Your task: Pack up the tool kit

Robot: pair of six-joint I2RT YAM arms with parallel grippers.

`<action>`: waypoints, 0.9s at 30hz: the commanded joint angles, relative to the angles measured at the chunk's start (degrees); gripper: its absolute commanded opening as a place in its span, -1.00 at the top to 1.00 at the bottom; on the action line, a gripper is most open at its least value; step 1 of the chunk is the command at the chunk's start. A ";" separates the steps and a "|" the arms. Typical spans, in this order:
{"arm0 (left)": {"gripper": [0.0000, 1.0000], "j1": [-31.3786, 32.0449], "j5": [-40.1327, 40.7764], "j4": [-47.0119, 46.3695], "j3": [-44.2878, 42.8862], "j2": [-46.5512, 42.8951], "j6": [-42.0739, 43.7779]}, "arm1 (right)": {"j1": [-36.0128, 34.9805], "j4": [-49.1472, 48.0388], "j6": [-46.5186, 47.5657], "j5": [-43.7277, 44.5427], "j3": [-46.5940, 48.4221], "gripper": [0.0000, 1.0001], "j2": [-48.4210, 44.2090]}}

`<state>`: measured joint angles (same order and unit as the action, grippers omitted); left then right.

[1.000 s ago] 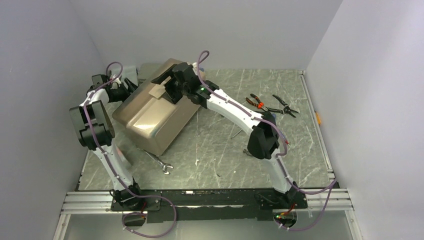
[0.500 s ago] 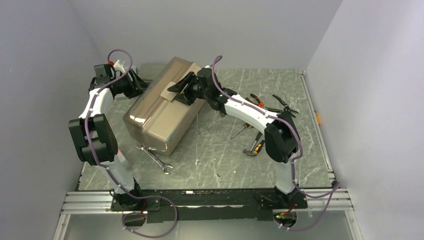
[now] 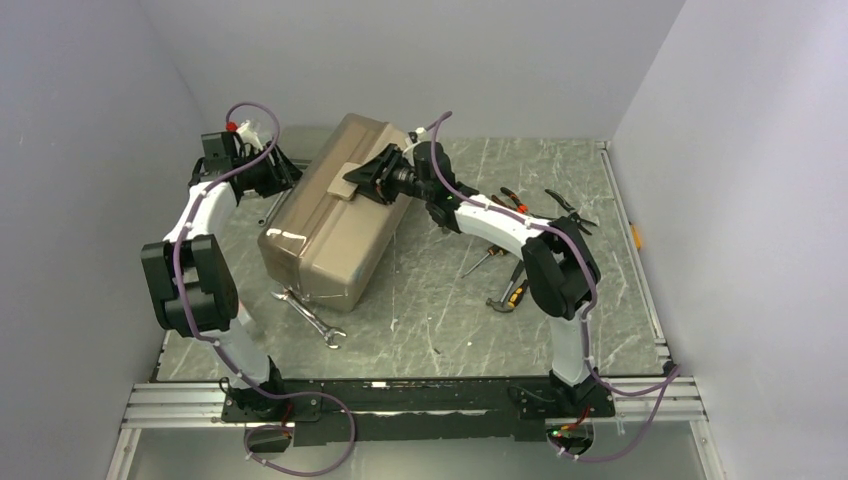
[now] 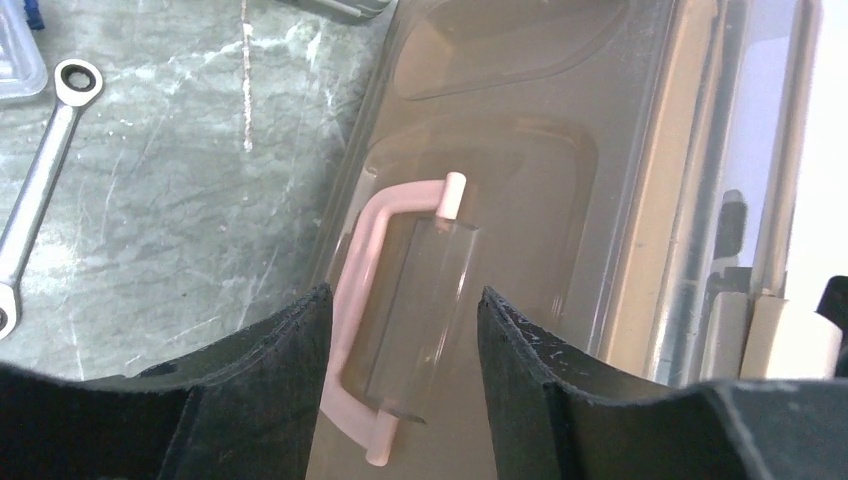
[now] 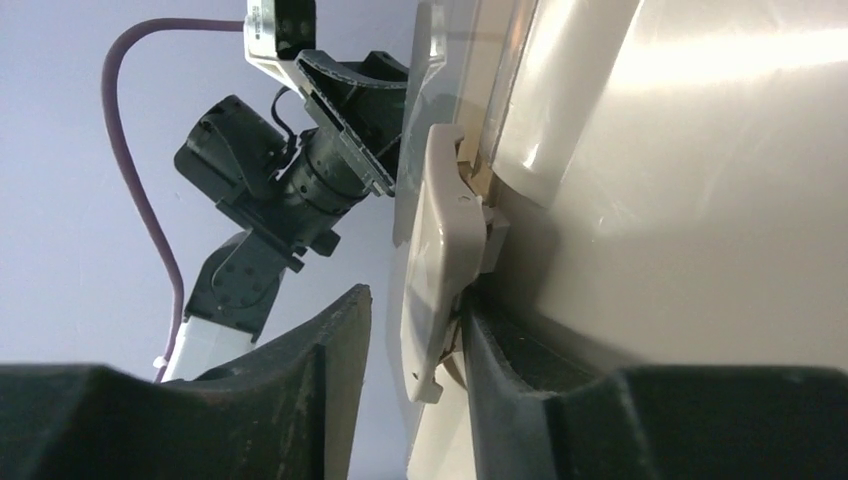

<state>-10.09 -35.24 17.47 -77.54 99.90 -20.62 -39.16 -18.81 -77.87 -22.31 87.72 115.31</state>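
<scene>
Toolbox (image 3: 330, 225), tan-brown plastic, one item. It sits on the marbled grey table (image 3: 430, 300), with its long side running from near-left to far-right. Its smoky lid (image 4: 520, 120) is turned toward the left arm.

Pink handle (image 4: 352, 300) on that lid, folded flat, with a clear moulded part of the lid between its ends.

Cream latch (image 5: 437, 250) on the toolbox's upper edge, where lid meets body.

Left gripper (image 4: 402, 297), at the lid side of the toolbox. Its fingers stand apart with the lid's clear moulded part between them. One finger edge overlaps the pink bar, and a gap shows at the other finger, so nothing is clamped.

Right gripper (image 5: 415, 305), at the opposite side of the toolbox. Its fingers are parted around the latch. One finger is close against the latch, and daylight shows between the latch and the other.

Steel wrench (image 3: 310, 317), flat on the table just off the toolbox's near corner.

Ring wrench (image 4: 40, 190), flat on the table beside the toolbox's lid side, near the left gripper.

Clear box corner (image 4: 15, 55), beyond the ring wrench and farther from the toolbox.

Orange-handled pliers (image 3: 513, 204) and dark pliers (image 3: 570, 212), well apart from the toolbox, to its right past the right arm.

Screwdriver (image 3: 478, 263) and a black-and-orange tool (image 3: 508, 295), right of the toolbox and partly behind the right arm's elbow. The latter is too small to name.
</scene>
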 commanded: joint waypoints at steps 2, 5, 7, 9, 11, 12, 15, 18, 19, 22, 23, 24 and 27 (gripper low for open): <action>-0.18 9.74 -8.44 15.93 1.80 -3.65 2.96 | -1.15 4.63 5.68 8.24 1.47 0.27 2.62; -0.17 11.15 -3.77 17.74 0.84 -5.74 4.04 | 0.18 6.63 5.47 8.79 -2.79 -0.10 -1.39; -0.16 11.71 -1.16 18.84 0.43 -6.89 4.63 | 1.92 5.21 5.95 5.88 -5.87 -0.46 -3.58; -0.16 11.92 -0.06 19.39 0.29 -7.74 4.95 | 3.73 5.72 6.37 3.75 -8.56 -0.61 -5.64; -0.16 11.97 -0.11 19.40 0.23 -7.91 4.97 | 5.36 7.05 7.88 2.93 -10.95 -0.64 -7.53; -0.16 12.07 -0.30 19.51 0.08 -7.81 4.99 | 6.01 7.38 8.55 2.70 -12.02 -0.65 -8.48; -0.16 12.47 0.04 19.53 0.01 -7.70 5.06 | 7.87 8.00 9.90 1.13 -15.07 -0.65 -11.29; -0.16 13.04 0.01 19.01 0.19 -7.94 4.73 | 9.51 8.13 11.88 0.23 -18.15 -0.65 -13.54; -0.16 13.26 0.02 19.00 0.17 -7.89 4.64 | 10.13 9.04 12.97 0.28 -18.68 -0.65 -14.20; -0.16 13.75 0.18 18.69 0.46 -7.86 4.54 | 11.97 11.53 16.43 0.60 -20.66 -0.67 -15.96; -0.16 13.90 0.25 18.47 0.61 -7.95 4.42 | 12.91 11.48 17.12 0.40 -21.72 -0.67 -16.51; -0.16 14.01 0.19 18.21 0.89 -8.10 4.25 | 13.51 10.72 17.74 -0.21 -22.69 -0.67 -16.93; -0.16 14.49 0.00 17.56 1.09 -8.52 3.65 | 14.19 15.71 22.30 -0.15 -21.29 -0.66 -17.06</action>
<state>0.97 -28.67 33.43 -77.60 93.27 -16.16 -25.23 -16.84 -64.64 -23.24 67.66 97.06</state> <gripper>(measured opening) 0.578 0.830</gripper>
